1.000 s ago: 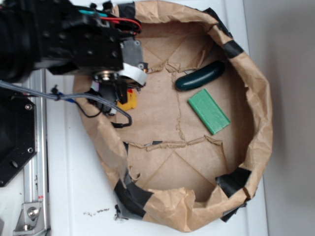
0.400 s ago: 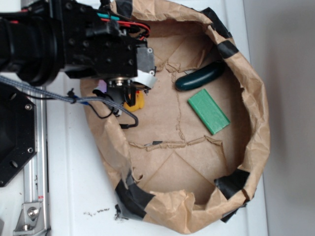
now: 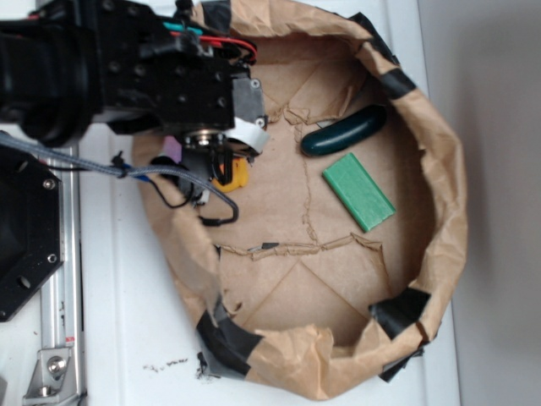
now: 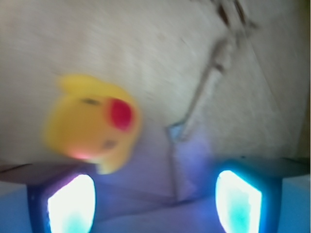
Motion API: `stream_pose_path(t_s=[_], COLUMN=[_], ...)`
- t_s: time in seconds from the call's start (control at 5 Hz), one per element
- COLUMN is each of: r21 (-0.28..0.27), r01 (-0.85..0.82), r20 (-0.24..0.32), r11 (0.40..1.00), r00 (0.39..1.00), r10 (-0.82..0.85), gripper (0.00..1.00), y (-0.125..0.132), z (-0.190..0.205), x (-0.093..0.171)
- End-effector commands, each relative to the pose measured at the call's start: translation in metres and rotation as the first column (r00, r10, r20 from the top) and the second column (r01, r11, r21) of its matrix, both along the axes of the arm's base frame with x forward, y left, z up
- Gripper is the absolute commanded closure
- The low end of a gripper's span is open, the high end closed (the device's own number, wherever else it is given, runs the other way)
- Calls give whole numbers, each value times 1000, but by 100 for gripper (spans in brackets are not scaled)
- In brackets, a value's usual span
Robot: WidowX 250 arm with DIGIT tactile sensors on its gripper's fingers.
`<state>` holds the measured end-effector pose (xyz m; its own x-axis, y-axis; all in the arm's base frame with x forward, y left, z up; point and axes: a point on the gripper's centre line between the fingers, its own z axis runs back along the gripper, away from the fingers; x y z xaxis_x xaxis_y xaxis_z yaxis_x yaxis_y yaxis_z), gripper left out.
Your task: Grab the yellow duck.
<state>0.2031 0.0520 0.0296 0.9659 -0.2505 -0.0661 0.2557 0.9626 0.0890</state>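
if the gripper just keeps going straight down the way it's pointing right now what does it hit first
Probably the brown paper lining rather than the yellow duck. In the wrist view the duck sits off to the left, above the left finger, not centred in the open gripper. The left finger might clip it; depth is unclear.

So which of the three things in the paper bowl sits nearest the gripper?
The yellow duck, right under the gripper; the green block and dark green cucumber lie well off across the bowl.
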Motion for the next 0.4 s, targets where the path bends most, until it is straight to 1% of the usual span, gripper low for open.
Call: stream_pose_path(t_s=[0.0, 0.2], r21=[-11, -10], r01=[-45, -41], r20=[117, 125], r11=[999, 999], r00=[992, 991], r10=[46, 41], gripper=[0, 0], y=[14, 11], z=[28, 25], x=[12, 17])
